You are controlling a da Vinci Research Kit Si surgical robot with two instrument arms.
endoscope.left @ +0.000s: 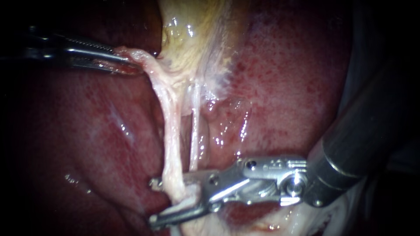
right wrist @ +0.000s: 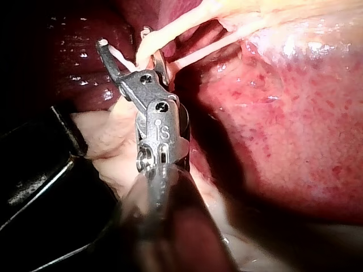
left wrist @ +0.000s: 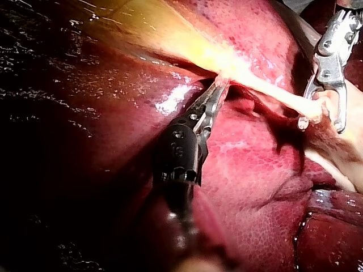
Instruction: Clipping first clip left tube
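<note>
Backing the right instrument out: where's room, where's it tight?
Open: bare liver right of the right tube; liver left of the left tube, below the left instrument. Tight: between the tubes, and where the right instrument's open jaws straddle the left tube.

No legible text anywhere; perhaps faint marks (right wrist: 163, 132) on right instrument (right wrist: 126, 42).

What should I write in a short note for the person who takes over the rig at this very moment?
Left instrument: pincer shut on tissue beside the gallbladder, pulling it sideways over the liver.
Right instrument: pincer open, straddling the low end of the left tube. The thinner right tube seems to pass behind the pincer.
Done: pincer placed around the tube. No clip shows on either tube.
Left: check that only the left tube is inside, then close.
</note>
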